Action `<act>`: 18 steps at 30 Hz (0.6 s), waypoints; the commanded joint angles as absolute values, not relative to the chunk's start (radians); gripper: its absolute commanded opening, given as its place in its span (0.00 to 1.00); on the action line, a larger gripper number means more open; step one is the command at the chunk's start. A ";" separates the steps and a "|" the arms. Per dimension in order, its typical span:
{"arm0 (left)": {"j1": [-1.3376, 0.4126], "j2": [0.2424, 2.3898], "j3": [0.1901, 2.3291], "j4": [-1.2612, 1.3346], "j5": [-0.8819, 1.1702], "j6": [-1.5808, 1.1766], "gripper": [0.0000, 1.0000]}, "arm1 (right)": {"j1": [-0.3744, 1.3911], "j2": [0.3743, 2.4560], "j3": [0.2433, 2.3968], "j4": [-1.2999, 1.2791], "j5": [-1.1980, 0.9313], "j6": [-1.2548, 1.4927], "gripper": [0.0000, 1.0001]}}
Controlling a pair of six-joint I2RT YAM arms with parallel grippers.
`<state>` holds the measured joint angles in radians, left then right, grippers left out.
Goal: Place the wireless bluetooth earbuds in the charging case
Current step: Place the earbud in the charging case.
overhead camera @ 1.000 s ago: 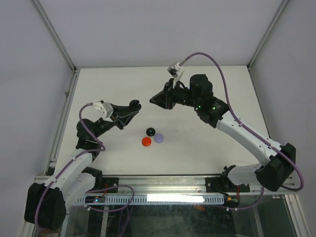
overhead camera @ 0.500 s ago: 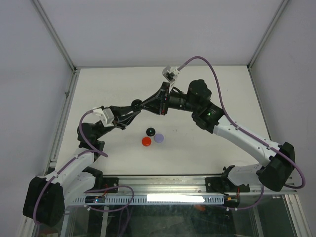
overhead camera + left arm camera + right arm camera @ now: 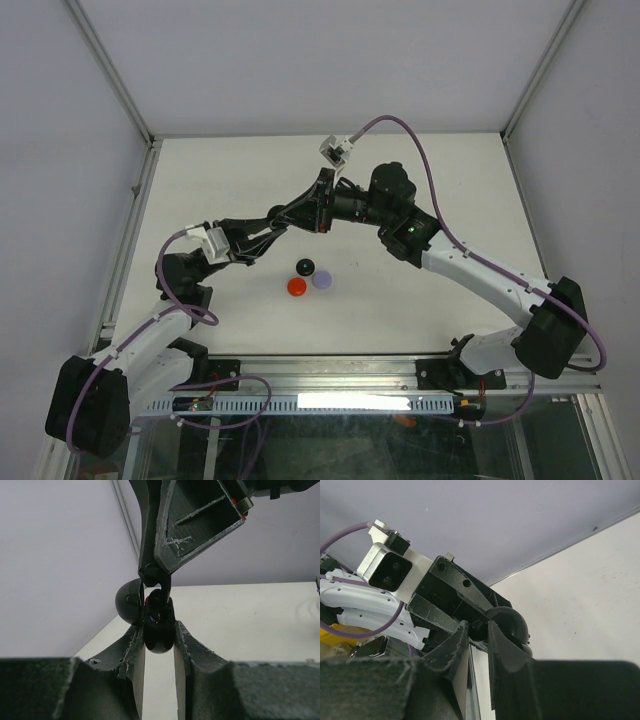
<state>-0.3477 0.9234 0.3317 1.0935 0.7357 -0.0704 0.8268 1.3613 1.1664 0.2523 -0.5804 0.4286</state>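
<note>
Above the table, my left gripper is shut on a small black charging case, whose domed lid stands open to the left. My right gripper comes in from the right, tip to tip with the left one. It is shut on a small black earbud, which it holds right at the top of the case. In the left wrist view the right gripper's fingertips pinch the earbud just above the case's body. How deep the earbud sits in the case is hidden.
On the white table lie three round discs near the front middle: a black one, a red one and a lilac one. Both arms hang above and behind them. Grey walls close in the table.
My right gripper has swung left and my left gripper has reached right and up. A second ago they were apart; now they meet tip to tip at the case.
</note>
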 commanded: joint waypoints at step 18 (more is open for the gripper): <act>-0.358 0.930 0.320 1.212 0.740 -0.092 0.03 | 0.842 1.392 1.188 0.303 -0.601 0.485 0.00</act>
